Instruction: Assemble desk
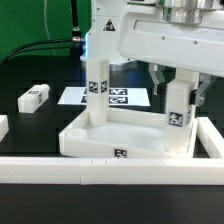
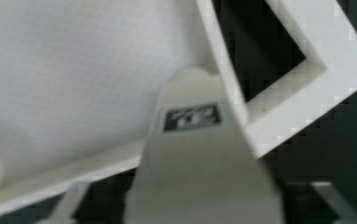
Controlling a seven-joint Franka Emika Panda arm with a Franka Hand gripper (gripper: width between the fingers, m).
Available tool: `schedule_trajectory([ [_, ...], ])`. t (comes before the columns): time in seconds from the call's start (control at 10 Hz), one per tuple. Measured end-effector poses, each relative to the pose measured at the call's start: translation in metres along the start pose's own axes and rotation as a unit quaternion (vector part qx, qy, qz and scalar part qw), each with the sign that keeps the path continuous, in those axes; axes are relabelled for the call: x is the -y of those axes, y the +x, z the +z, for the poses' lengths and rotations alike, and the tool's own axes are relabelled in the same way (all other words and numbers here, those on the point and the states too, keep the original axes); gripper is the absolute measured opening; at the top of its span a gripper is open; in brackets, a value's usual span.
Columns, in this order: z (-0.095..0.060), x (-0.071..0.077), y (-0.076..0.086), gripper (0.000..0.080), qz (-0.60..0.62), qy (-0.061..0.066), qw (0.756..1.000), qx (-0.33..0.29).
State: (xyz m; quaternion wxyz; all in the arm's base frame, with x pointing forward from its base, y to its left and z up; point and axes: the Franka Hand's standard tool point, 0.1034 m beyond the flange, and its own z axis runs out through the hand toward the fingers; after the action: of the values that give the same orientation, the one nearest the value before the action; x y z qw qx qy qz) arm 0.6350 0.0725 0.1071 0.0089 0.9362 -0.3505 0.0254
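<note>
The white tray-like tabletop (image 1: 115,140) lies in the middle of the table, rim up. One white tagged leg (image 1: 97,78) stands upright in its far corner on the exterior view's left. A second tagged leg (image 1: 178,112) stands in the corner on the exterior view's right. My gripper (image 1: 178,88) straddles the top of this leg. In the wrist view the leg (image 2: 201,150) runs up between my fingers (image 2: 82,205) to the tabletop (image 2: 86,90). A loose leg (image 1: 34,96) lies at the exterior view's left.
The marker board (image 1: 125,98) lies flat behind the tabletop. Long white border rails (image 1: 110,170) run along the front and the exterior view's right side (image 1: 210,135). Another white piece (image 1: 3,126) shows at the left edge.
</note>
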Motion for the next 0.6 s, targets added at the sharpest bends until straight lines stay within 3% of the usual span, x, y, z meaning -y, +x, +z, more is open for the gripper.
schedule_trajectory([
  [0.1,-0.002,0.001,0.0,0.0568,-0.005,0.001,1.0,0.0],
  [0.2,-0.017,0.006,-0.001,0.0631,-0.027,0.01,1.0,-0.004],
  [0.3,-0.033,0.009,-0.003,0.0631,-0.036,0.019,0.999,-0.006],
  [0.4,-0.056,0.0,-0.001,0.0646,-0.063,0.029,0.998,-0.004],
  [0.5,-0.074,-0.02,0.009,0.0646,-0.072,0.038,0.997,0.002],
  [0.6,-0.078,-0.037,0.022,0.0649,-0.078,0.037,0.996,-0.003],
])
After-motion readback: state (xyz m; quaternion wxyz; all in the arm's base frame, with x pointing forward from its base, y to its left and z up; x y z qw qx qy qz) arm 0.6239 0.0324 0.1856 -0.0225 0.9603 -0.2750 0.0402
